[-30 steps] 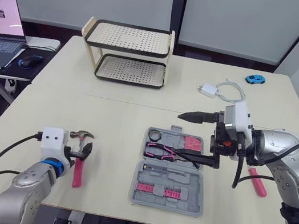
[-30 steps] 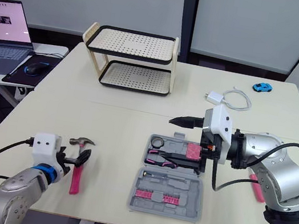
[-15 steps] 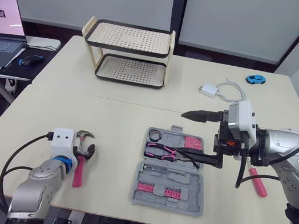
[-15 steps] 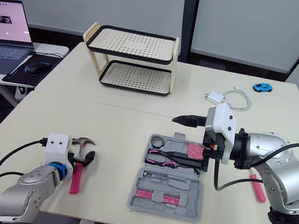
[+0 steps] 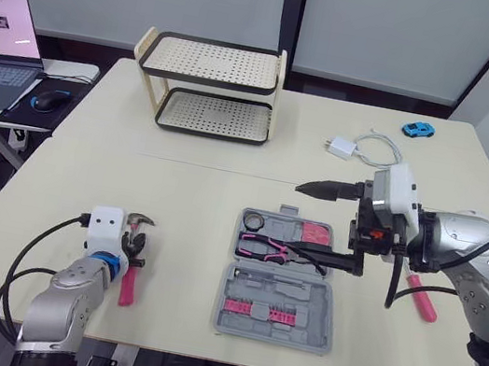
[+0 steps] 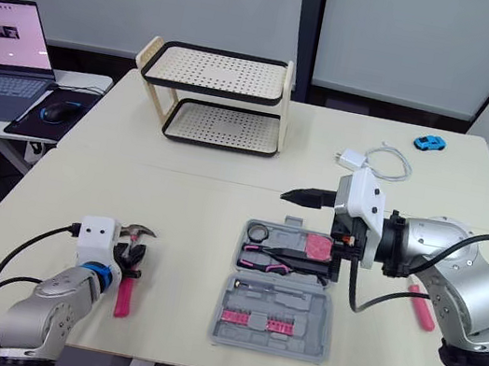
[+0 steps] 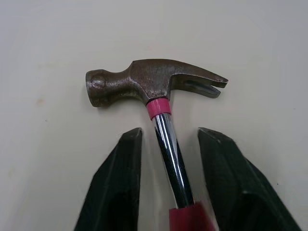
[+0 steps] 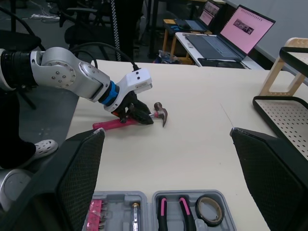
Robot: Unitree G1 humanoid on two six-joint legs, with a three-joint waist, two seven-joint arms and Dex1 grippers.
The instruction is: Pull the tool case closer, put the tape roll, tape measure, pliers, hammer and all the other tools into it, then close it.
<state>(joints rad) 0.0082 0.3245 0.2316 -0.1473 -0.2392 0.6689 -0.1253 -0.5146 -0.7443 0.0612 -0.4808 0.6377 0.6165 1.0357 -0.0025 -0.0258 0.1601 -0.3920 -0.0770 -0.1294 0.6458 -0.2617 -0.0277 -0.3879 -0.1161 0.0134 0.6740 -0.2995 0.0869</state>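
Left arm reaches low over the cream table, its left gripper spread astride the chrome shaft of the pink-handled steel claw hammer, just below the head, gaps visible on both sides. The hammer lies flat, well to the left of the open grey plastic tool case. Right arm is bent inward, with the right gripper spread wide above the case's far right corner.

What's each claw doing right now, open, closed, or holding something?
Left claw: open, fingers straddling the hammer shaft, not gripping it.
Right claw: open wide, holding nothing.
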